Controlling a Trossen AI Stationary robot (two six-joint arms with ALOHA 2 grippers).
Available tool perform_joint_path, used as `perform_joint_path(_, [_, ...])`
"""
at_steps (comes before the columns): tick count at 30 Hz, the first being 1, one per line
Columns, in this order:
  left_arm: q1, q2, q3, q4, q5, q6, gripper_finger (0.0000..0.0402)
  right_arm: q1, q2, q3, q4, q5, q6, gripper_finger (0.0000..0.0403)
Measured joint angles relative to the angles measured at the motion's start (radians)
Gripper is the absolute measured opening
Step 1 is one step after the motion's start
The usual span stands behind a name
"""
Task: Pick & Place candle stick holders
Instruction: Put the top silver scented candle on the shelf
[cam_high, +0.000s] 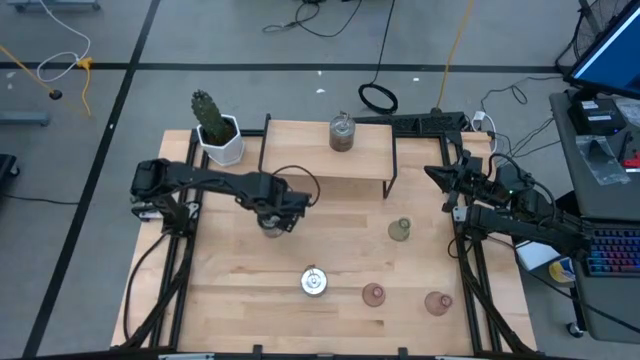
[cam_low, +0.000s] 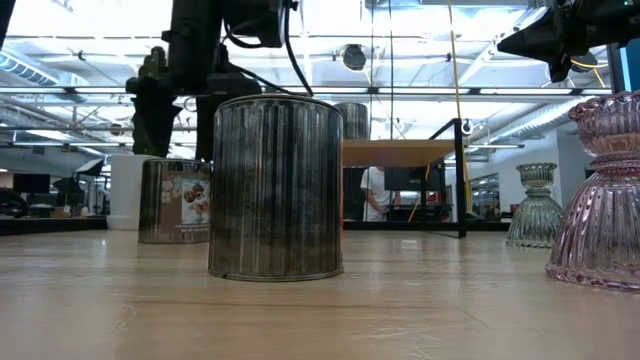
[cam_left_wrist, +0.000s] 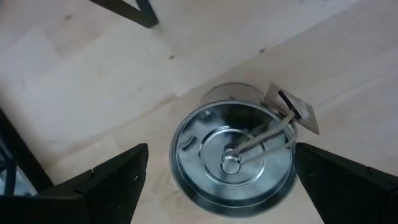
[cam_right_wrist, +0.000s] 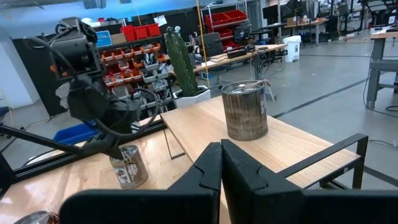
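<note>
My left gripper (cam_high: 272, 212) hangs open, pointing down, just over a silvery round candle stick holder (cam_left_wrist: 233, 160) with a paper tag (cam_left_wrist: 292, 111). Its fingers (cam_left_wrist: 118, 180) stand apart on either side of the holder's rim. This holder stands on its base left of the table's middle. A second silvery holder (cam_high: 314, 282) stands near the front edge, and a third (cam_right_wrist: 245, 111) sits on the raised shelf (cam_high: 330, 160). The pale green holder (cam_high: 400, 230) and two pink ones (cam_high: 373, 294) (cam_high: 437, 302) stand at the right front. My right gripper (cam_right_wrist: 221, 155) waits shut and level at the table's right edge.
A cactus in a white pot (cam_high: 215, 128) stands at the far left corner. The shelf's black legs (cam_high: 392, 170) stand on the table behind the middle. A keyboard and screen (cam_high: 610, 250) lie beyond the right edge. Bare wood (cam_high: 230, 290) shows at the front left.
</note>
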Motion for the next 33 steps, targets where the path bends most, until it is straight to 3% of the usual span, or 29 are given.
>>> perform_joint_path(15, [0.023,0.0,-0.003,0.037,0.097,0.066,0.0399,0.0,0.0,0.0,0.0,0.0,-0.003,0.0])
perform_joint_path(33, [0.023,0.001,-0.044,0.072,0.087,0.048,0.0399,0.0,0.0,0.0,0.0,0.0,0.0,0.0])
